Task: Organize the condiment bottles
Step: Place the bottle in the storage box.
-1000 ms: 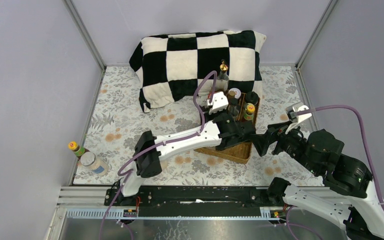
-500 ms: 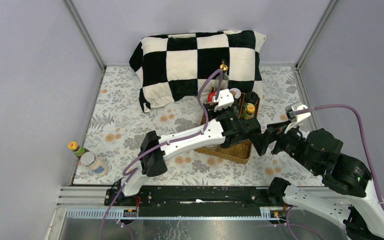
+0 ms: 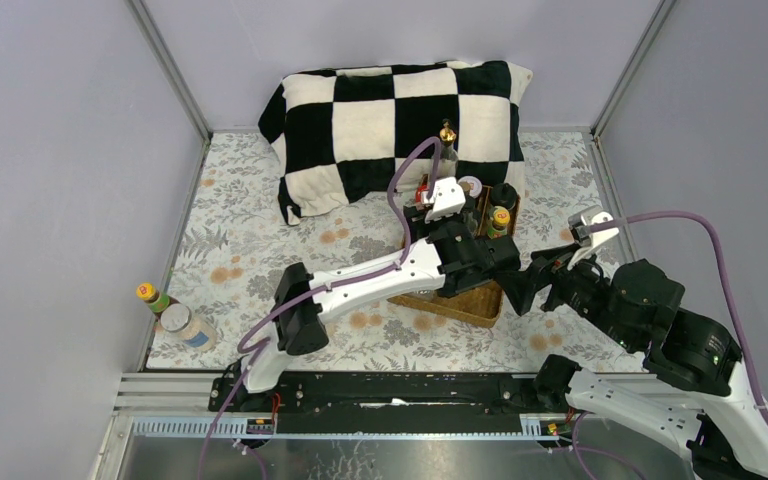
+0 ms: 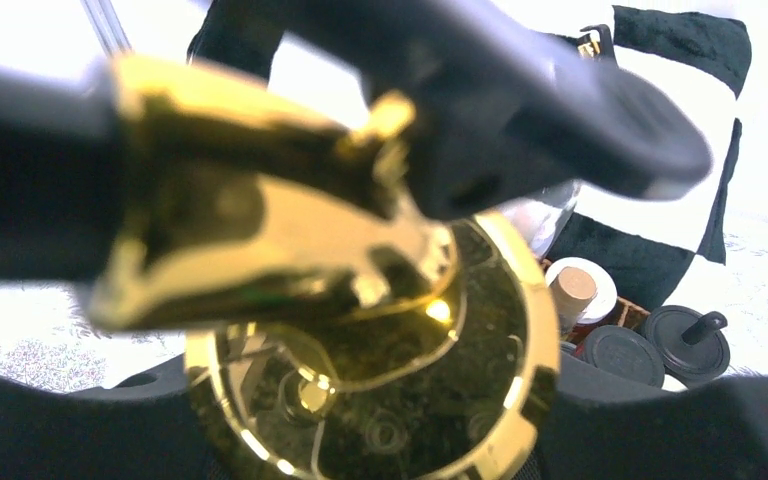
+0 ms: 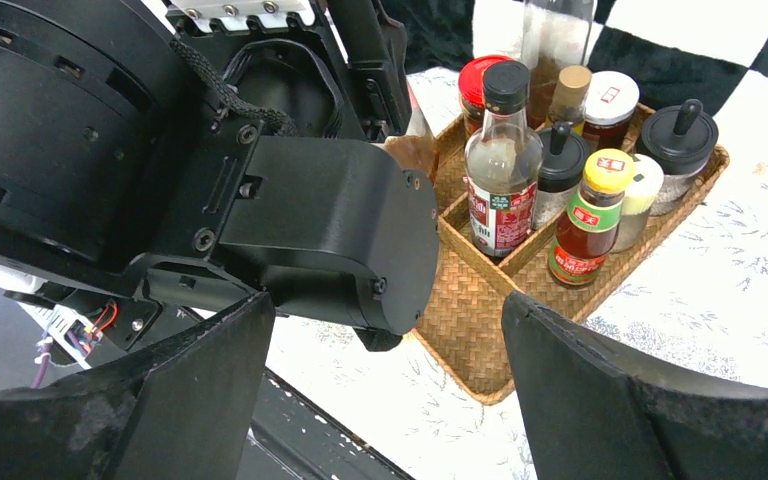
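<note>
One gold-topped glass bottle point(image 4: 360, 400) sits clamped between the jaws of the left gripper point(image 4: 300, 200), while the right gripper point(image 5: 385, 310) has its jaws wide apart, empty.

Floral table point(image 3: 260, 230): pillow point(image 3: 380, 120), tray point(image 3: 468, 301), two bottles point(image 3: 182, 322)

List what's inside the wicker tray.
Visible in the wicker tray: black-capped bottle, yellow-capped bottle, red-lidded jar, knob-lidded jar and several more. The left gripper, holding a gold-topped bottle, covers the compartments beneath it.
</note>
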Robot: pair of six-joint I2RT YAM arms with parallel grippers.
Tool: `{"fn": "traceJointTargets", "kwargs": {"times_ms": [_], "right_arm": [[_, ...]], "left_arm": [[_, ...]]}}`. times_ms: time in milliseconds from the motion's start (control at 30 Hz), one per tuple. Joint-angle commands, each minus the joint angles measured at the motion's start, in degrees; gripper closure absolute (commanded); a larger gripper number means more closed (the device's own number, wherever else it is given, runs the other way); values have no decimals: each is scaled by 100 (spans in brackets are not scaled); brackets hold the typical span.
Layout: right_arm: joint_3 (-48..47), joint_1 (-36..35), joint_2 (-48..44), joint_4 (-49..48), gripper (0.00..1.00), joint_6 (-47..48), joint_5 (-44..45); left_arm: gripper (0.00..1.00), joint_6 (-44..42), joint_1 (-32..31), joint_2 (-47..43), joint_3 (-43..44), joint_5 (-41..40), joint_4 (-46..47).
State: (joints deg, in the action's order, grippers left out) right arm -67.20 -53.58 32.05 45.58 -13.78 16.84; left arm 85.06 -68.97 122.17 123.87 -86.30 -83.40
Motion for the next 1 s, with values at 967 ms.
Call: {"fn": "traceJointTargets", "kwargs": {"times_ms": [967], "right_arm": [[118, -7, -218, -91, 9, -204, -201]], "left_arm": [[49, -6746, -464, -2430, -2741, 782, 7306]]}}
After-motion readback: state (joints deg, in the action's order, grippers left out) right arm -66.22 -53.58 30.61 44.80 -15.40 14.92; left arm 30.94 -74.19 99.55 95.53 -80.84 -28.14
